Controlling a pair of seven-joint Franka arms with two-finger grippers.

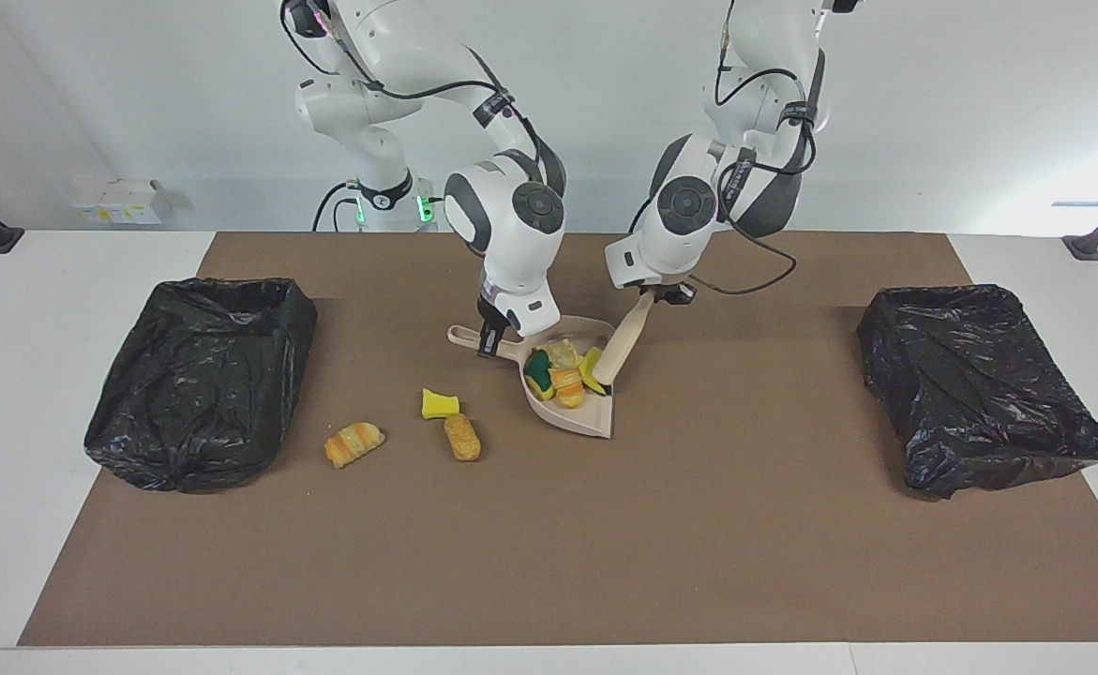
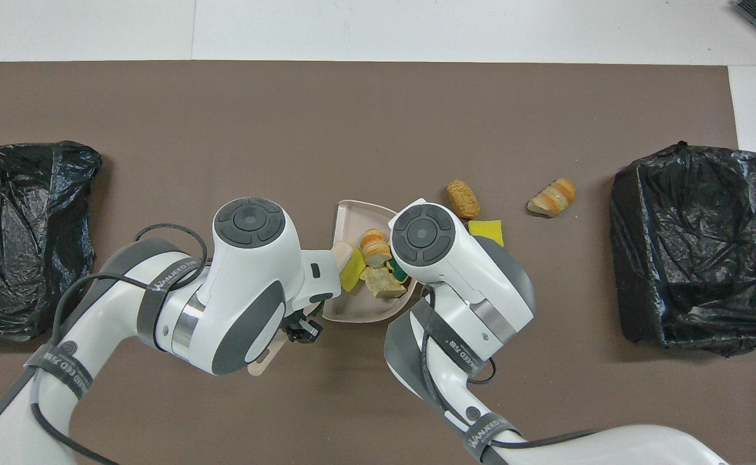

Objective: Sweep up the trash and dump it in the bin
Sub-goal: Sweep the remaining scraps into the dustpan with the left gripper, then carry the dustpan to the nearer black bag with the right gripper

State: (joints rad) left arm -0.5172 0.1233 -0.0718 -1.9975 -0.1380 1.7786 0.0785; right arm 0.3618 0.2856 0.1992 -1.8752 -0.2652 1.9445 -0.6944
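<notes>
Keeping your right gripper [image 1: 485,343] clamped on the beige plastic dustpan [image 1: 579,413] at centre frame, steady it while your left gripper [image 1: 658,295], clamped on the beige wooden brush [image 1: 616,349], sweeps the yellow sponge chunk [image 1: 591,367] deeper.

We see the dustpan [image 1: 575,403] mid-table with four trash pieces [image 1: 563,373] in it and the brush [image 1: 616,349] leaning into it. Three more pieces [image 1: 443,427] lie on the mat [image 1: 549,562] toward the right arm's end. A bin [image 1: 202,375] sits at each end of the table [image 1: 5,394].

shells: glossy white, rounded
joints: grey caps, round dark discs
cables: black, looped outside the arms
bands: black, white lettering
bases: green lights
</notes>
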